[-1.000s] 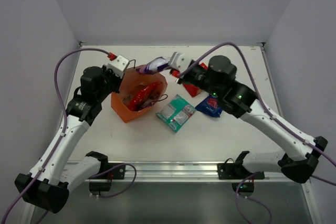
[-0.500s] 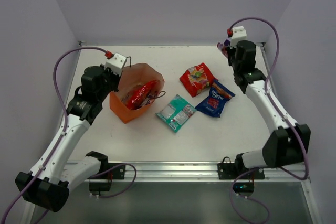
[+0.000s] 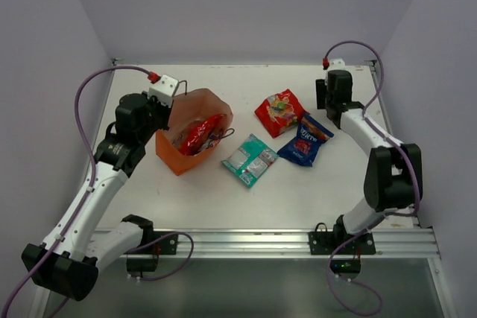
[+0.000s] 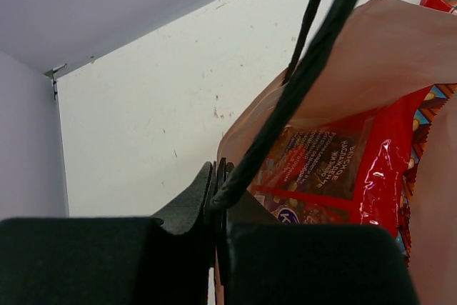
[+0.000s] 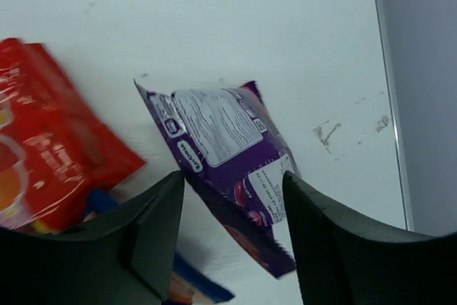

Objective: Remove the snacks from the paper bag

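The orange paper bag (image 3: 179,156) stands open at the left of the table, with a red snack (image 3: 200,133) inside it. My left gripper (image 3: 168,112) is shut on the bag's left rim, where the dark loop handle (image 4: 303,80) meets it; the red snack (image 4: 343,169) shows just behind. At the far right my right gripper (image 5: 234,201) is open over a purple snack (image 5: 221,137) just let go above the table, hidden under the gripper in the top view. A red candy-print snack (image 3: 279,112), a blue one (image 3: 304,141) and a teal-white one (image 3: 250,159) lie mid-table.
The table's right edge strip (image 5: 389,105) and the side wall run close beside the purple packet. The red packet (image 5: 50,155) lies just left of my right fingers. The back wall stands behind the bag.
My right arm swung from above the bag to the far right corner with the purple packet, then opened; the packet is now falling to the table. The left gripper and bag have not moved.
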